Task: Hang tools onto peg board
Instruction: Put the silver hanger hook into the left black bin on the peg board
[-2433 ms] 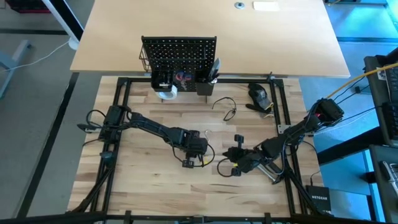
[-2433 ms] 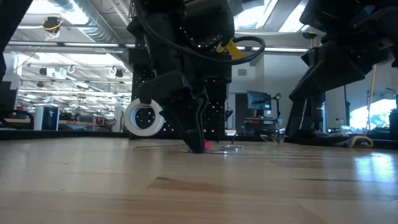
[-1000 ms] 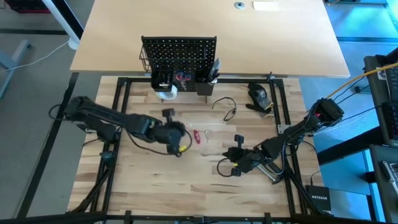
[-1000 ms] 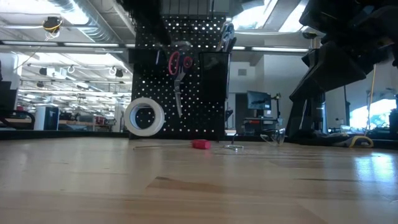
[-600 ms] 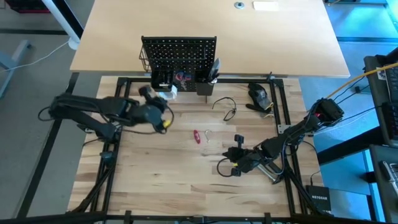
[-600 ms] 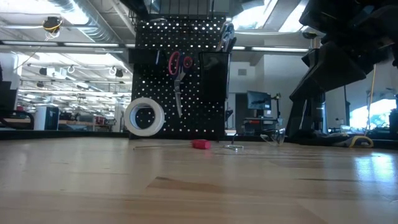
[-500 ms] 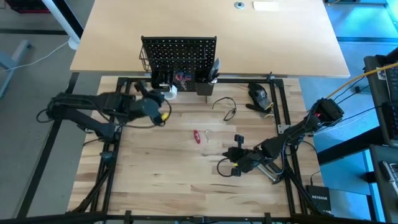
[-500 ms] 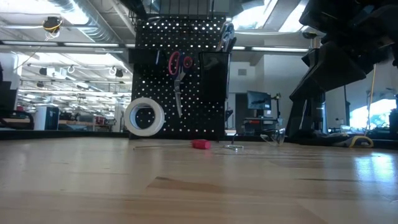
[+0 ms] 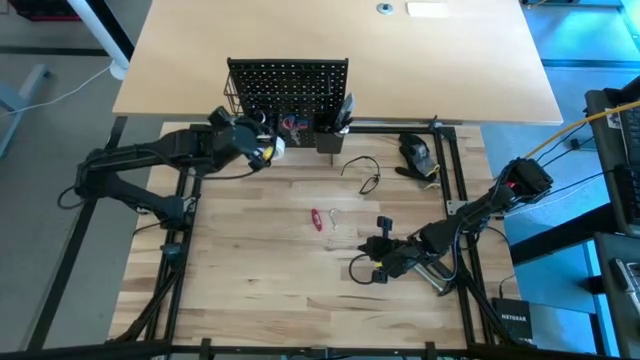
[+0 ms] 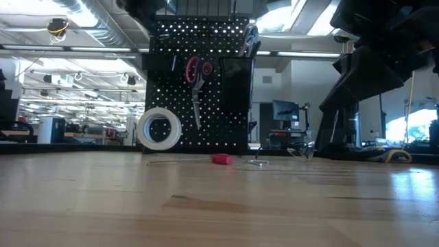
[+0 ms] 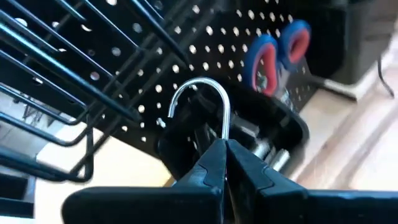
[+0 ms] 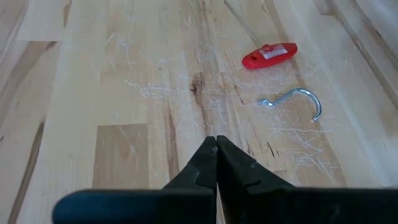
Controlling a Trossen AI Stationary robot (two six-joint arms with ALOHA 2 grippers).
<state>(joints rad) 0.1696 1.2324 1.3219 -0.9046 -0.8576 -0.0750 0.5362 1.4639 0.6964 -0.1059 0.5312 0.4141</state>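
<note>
The peg board point(image 9: 288, 82) stands upright at the table's far edge, with a wire basket point(image 11: 56, 74) on it. Red-handled scissors point(image 10: 197, 77) hang on the board's front, and a white tape roll point(image 10: 158, 128) shows at its lower left. My left gripper point(image 9: 260, 148) is up by the board's left part, shut on a silver hook point(image 11: 205, 99). A red-handled tool point(image 12: 268, 55) and a second silver hook point(image 12: 297, 99) lie flat mid-table. My right gripper point(image 12: 216, 146) is shut on nothing, low over the table near them. My left gripper pinches the silver hook's straight shank point(image 11: 226, 127) between its two fingertips. The hook's curved end point(image 11: 198, 86) stands out beyond the fingers, close in front of the peg board. The hook is lifted clear of the table. I cannot tell whether it touches the board.
A bulky black device point(image 9: 418, 152) and a thin black cable point(image 9: 363, 175) lie at the far right of the table. A black frame rail point(image 9: 190, 200) runs round the work area. A black square cup point(image 9: 330, 135) sits on the board's lower right.
My left gripper has gone from mid-table toward the far edge and left, rising up to the peg board and turning as it went. It stays shut on the silver hook, which has come up with it.
</note>
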